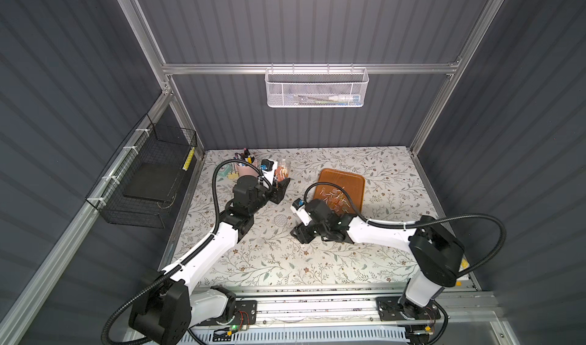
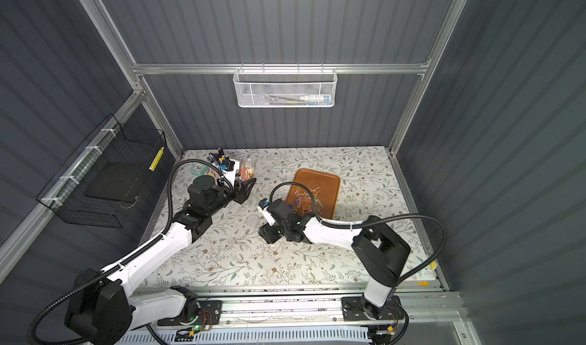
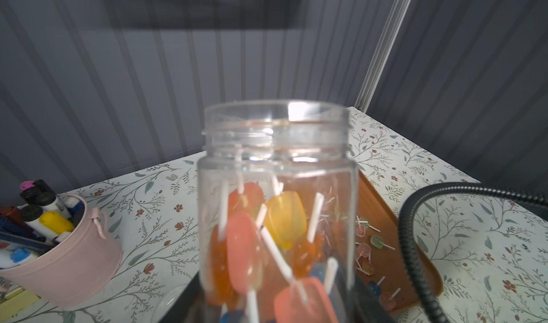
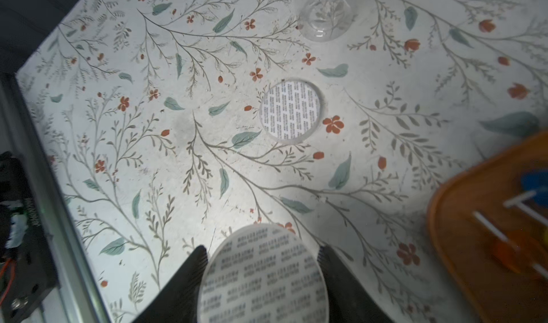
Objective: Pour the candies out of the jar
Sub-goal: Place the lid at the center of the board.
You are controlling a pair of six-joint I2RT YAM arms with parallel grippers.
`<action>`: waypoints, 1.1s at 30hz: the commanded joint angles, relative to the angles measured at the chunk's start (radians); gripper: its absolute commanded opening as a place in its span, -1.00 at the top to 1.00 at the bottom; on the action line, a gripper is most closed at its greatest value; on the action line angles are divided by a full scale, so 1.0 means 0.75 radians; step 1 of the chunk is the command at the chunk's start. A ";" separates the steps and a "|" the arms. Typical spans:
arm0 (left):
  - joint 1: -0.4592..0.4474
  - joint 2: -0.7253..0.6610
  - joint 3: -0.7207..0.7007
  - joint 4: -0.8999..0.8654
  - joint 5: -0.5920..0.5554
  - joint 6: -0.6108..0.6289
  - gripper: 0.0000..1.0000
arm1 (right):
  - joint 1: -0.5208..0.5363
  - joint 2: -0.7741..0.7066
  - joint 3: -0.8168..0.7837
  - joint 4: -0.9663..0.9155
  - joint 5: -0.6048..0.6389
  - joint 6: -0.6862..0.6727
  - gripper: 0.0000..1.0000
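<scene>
A clear lidless jar (image 3: 275, 164) holds several candies (image 3: 243, 247), orange, pink, yellow and blue heads on white sticks, all low in the jar. My left gripper (image 3: 275, 312) is shut on the jar's lower body at the back left of the table; both top views show the jar (image 1: 282, 169) (image 2: 247, 169) above the left gripper (image 1: 281, 185) (image 2: 245, 186). More candies (image 1: 333, 197) (image 2: 304, 197) lie loose on a brown tray (image 1: 344, 178) (image 2: 323, 178). My right gripper (image 4: 262, 250) (image 1: 299, 232) (image 2: 266, 232) is shut on a round white lid (image 4: 264, 280) just off the tray's near left corner.
A second round lid (image 4: 290, 110) (image 1: 280, 220) lies flat mid-table. An empty clear container (image 4: 326, 10) stands beyond it. A pink bucket of markers (image 3: 68, 262) (image 1: 245, 166) stands left of the jar. A black wire basket (image 1: 142, 181) hangs on the left wall.
</scene>
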 commanded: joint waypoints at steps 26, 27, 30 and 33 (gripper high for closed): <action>0.026 -0.053 -0.004 0.053 0.023 -0.029 1.00 | 0.096 0.310 0.335 -0.408 0.055 -0.258 -0.36; 0.026 -0.053 -0.002 0.048 0.025 -0.026 1.00 | 0.096 0.295 0.329 -0.407 0.063 -0.256 -0.40; 0.026 -0.042 0.020 0.019 0.048 -0.016 1.00 | 0.069 0.216 0.309 -0.413 0.066 -0.213 -0.52; 0.026 -0.015 0.053 -0.017 0.102 -0.010 1.00 | -0.006 0.067 0.240 -0.385 0.008 -0.132 -0.65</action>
